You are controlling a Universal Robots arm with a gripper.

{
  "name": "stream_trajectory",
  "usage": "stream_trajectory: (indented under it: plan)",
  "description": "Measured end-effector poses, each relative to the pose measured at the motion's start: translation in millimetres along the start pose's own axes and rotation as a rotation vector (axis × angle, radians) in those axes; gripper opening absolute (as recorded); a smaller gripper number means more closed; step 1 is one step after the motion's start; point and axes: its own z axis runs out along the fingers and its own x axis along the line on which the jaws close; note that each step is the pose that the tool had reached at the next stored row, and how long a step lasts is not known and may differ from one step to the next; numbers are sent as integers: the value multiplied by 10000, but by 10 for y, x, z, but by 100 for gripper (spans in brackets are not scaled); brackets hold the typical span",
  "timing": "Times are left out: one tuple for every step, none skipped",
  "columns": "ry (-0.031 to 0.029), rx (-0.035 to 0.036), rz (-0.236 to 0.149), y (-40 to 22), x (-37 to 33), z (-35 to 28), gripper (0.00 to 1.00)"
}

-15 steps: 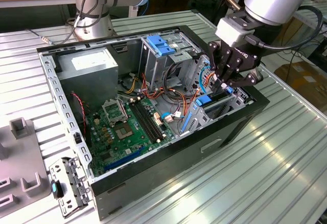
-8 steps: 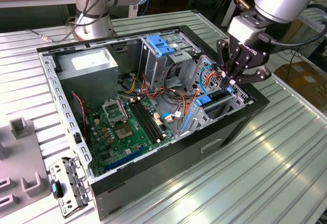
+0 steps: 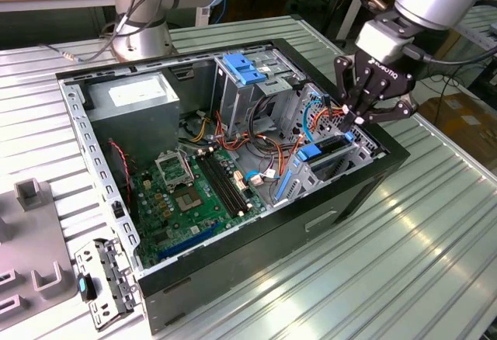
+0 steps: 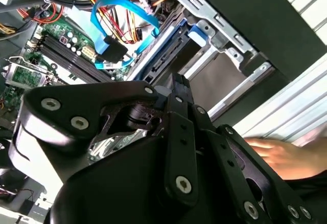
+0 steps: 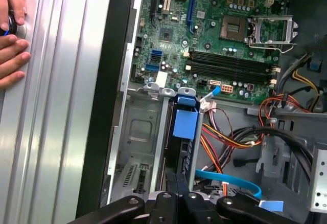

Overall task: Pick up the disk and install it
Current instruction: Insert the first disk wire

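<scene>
The disk [image 3: 320, 152] stands on edge in a slot of the metal drive cage [image 3: 342, 161], at the end of the open computer case on the exterior view's right. Its blue side rail [image 5: 184, 121] shows from above in the first wrist view. My gripper [image 3: 347, 116] hangs just over the disk's upper end with its black fingers [image 5: 180, 183] drawn together and nothing visible between them. In the second wrist view the fingers [image 4: 180, 83] point down at the blue rail [image 4: 198, 32]. I cannot tell whether the fingertips touch the disk.
The case holds a green motherboard [image 3: 190, 192], a grey power-supply box [image 3: 144, 95], a tall cage with a blue bracket [image 3: 245, 68] and loose orange and blue cables [image 5: 230, 183]. A person's hand [image 5: 11, 35] rests on the ribbed table beside the case. Grey fixtures [image 3: 31, 239] lie at the exterior view's left.
</scene>
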Motion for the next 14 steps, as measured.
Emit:
stream_trajectory:
  plan:
    - [-1, -2, -14, -15, 2, -7, 11]
    - [-1, -6, -33, -44, 6, -13, 11]
    - [-1, -9, -38, -66, 7, -15, 11]
    - [-2, -18, -46, -107, 9, -17, 11]
    - [-4, -34, -53, -156, 7, -18, 11]
    - [-5, -45, -58, -195, 5, -20, 11]
    - [-5, -50, -65, -221, 5, -20, 11]
    - [-6, -53, -85, -253, 3, -21, 11]
    - [-5, -54, -122, -278, 0, -21, 11]
    - [-5, -54, -154, -291, -2, -22, 11]
    - [-2, -55, -196, -300, -4, -22, 11]
    - [0, -57, -260, -307, -4, -23, 11]
    - [3, -58, -344, -313, -5, -23, 11]
    - [9, -60, -480, -317, -5, -23, 11]
